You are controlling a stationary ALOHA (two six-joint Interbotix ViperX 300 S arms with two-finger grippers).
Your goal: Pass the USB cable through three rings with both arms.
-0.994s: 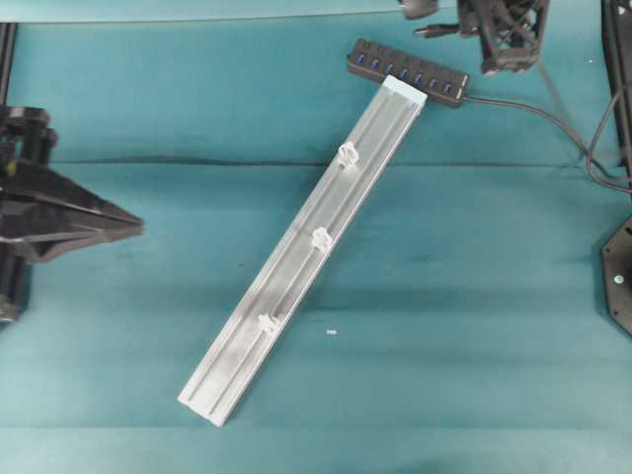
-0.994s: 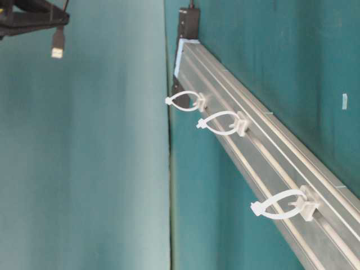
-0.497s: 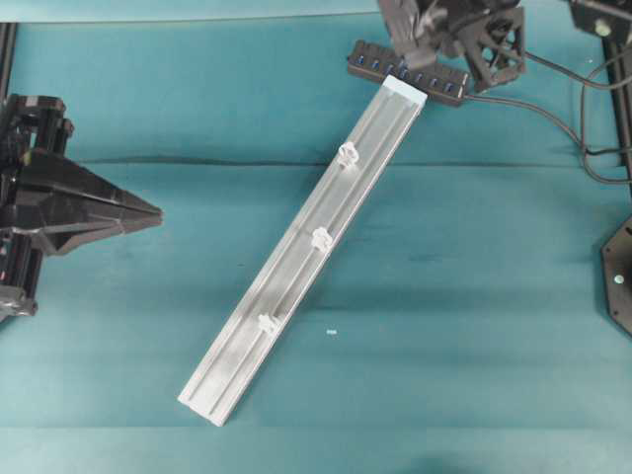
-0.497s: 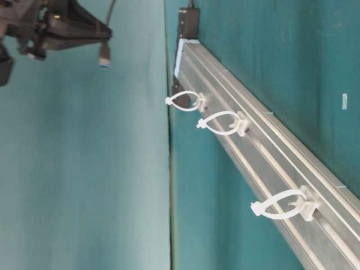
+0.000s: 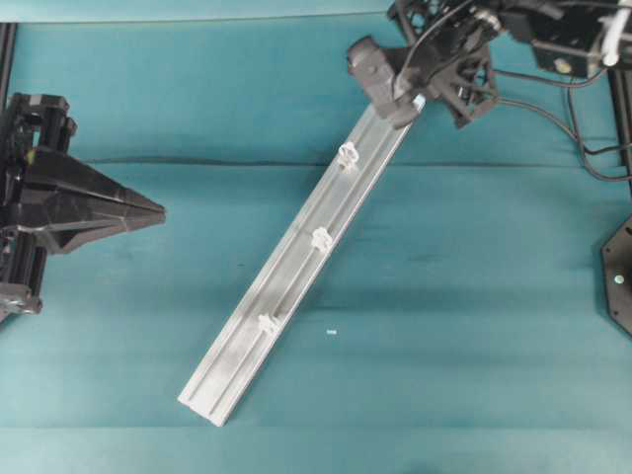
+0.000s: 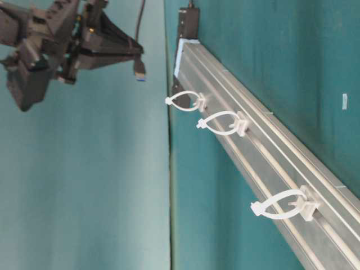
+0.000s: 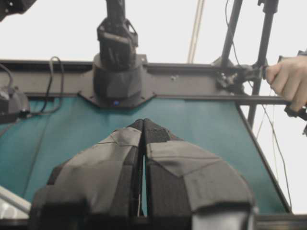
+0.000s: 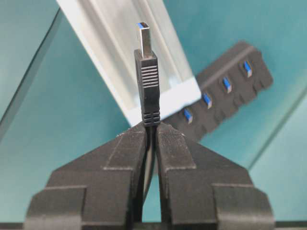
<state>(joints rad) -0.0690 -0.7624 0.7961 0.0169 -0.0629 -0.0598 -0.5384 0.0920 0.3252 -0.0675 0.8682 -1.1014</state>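
Since the earlier view the right arm has swung down from the far edge, bringing its gripper (image 5: 387, 87) over the top end of the rail (image 5: 296, 267); the left gripper (image 5: 148, 210) has edged inward, jaws pressed together, empty. The right jaws pinch the cable (image 8: 147, 76) just behind its plug, which juts out sideways from the tips, its long axis roughly square to the gripper, pointing along the rail toward the rings, away from the hub (image 8: 225, 86). Risks, as judged: the plug sits off the line of the nearest ring (image 6: 184, 101) and may snag its rim; the rings (image 5: 347, 153) look flimsy and may bend aside; the trailing cord may drag.
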